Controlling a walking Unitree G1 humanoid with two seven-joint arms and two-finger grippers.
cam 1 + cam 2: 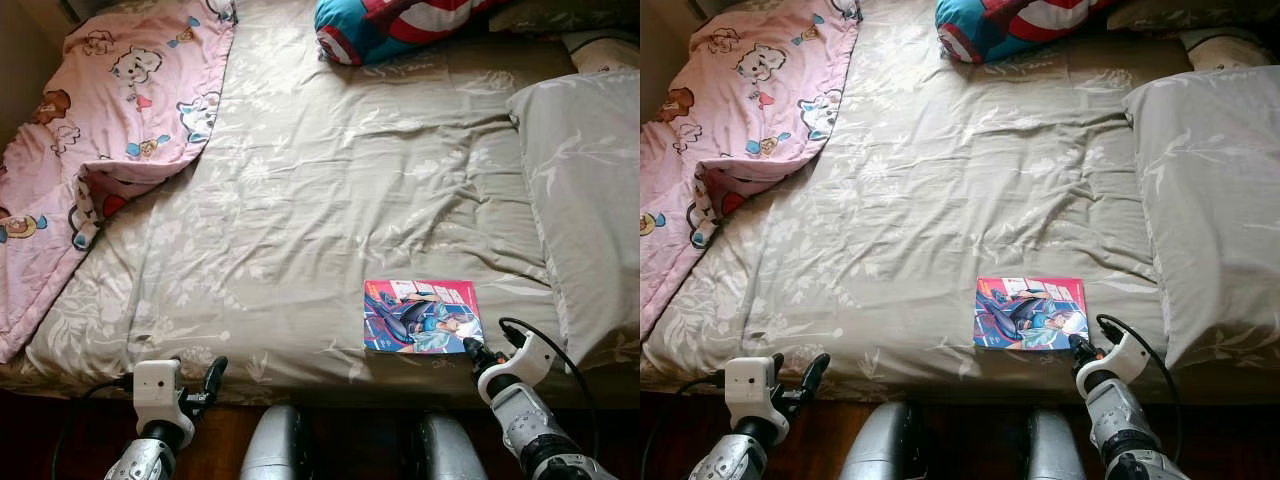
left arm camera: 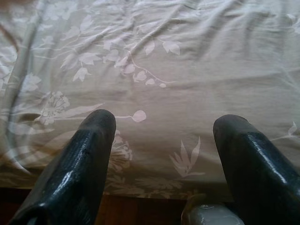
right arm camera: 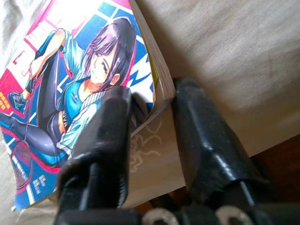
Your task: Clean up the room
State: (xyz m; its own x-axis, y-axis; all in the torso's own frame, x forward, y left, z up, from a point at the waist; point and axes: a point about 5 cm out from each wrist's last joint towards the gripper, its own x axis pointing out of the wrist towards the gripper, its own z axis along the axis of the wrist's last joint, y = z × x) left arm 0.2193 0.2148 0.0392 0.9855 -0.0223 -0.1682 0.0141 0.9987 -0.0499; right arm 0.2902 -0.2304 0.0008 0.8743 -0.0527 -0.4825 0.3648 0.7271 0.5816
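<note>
A colourful comic book [image 1: 420, 315] lies flat, cover up, near the bed's [image 1: 330, 200] front edge.

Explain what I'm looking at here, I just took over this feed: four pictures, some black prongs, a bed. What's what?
The two wide pictures come from the robot's head, looking down at a bed. The two close-ups come from cameras on its wrists, looking along each pincer's black fingers.

On the bed lie a comic book near the front edge, a pink cartoon blanket, a grey pillow and a red-and-blue cushion.

The right pincer has its fingers either side of the comic book's corner; whether it grips yet, I cannot tell. The left pincer is open at the bed's edge, holding nothing.
</note>
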